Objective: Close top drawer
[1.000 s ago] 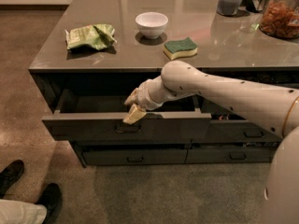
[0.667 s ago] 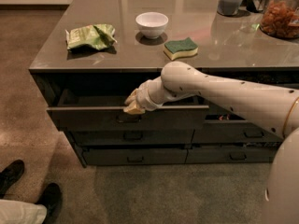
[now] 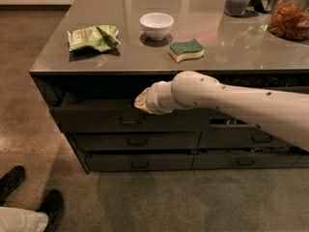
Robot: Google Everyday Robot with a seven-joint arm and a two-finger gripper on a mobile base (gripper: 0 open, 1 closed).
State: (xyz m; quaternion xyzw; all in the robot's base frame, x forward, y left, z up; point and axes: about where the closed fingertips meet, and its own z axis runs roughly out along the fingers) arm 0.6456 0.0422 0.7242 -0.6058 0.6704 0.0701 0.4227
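The top drawer point(image 3: 96, 120) is the wide grey one just under the counter's edge on the left. It stands out only slightly from the cabinet face, and its small dark loop handle point(image 3: 132, 120) sits at the middle of the front. My gripper point(image 3: 141, 103) is at the end of the white arm point(image 3: 231, 103), pressed against the upper edge of the drawer front just above and right of the handle. The arm hides only a little of the gripper.
The grey counter point(image 3: 58, 64) carries a green packet point(image 3: 93, 37), a white bowl point(image 3: 156, 24), a green-and-yellow sponge point(image 3: 186, 50) and jars point(image 3: 289, 13) at the back right. Lower drawers point(image 3: 137, 141) sit below. A person's black shoes point(image 3: 29, 197) are at the bottom left.
The top drawer has slid back into the cabinet, from well pulled out to nearly flush. My gripper has moved inward with its front.
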